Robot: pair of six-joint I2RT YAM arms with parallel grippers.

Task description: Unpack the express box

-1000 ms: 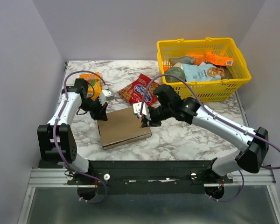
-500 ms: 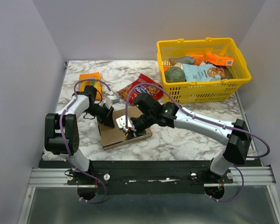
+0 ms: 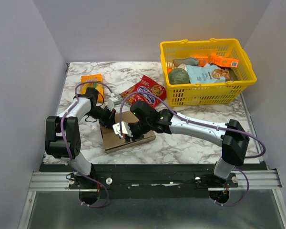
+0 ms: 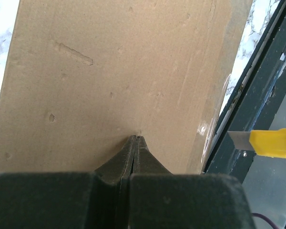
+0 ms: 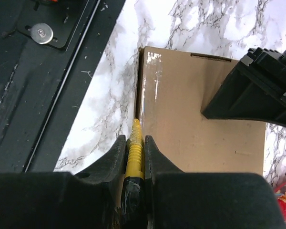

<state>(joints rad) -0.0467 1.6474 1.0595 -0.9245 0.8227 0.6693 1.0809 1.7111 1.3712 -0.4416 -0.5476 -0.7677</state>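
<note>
The express box is a flat brown cardboard mailer lying shut on the marble table in front of both arms. My left gripper is shut and empty, its tips pressed on the box's top near the far left edge. My right gripper is shut on a yellow utility knife. The knife's tip lies along the taped seam at the box's near edge. The knife's blade also shows in the left wrist view. The left gripper's body shows in the right wrist view, resting on the box.
A red snack bag lies just behind the box. An orange packet lies at the far left. A yellow basket full of groceries stands at the back right. The black base rail runs close to the box's near edge.
My right gripper has moved left and nearer with the knife, from the box's right side to its near edge. My left gripper has slid onto the box's top.
</note>
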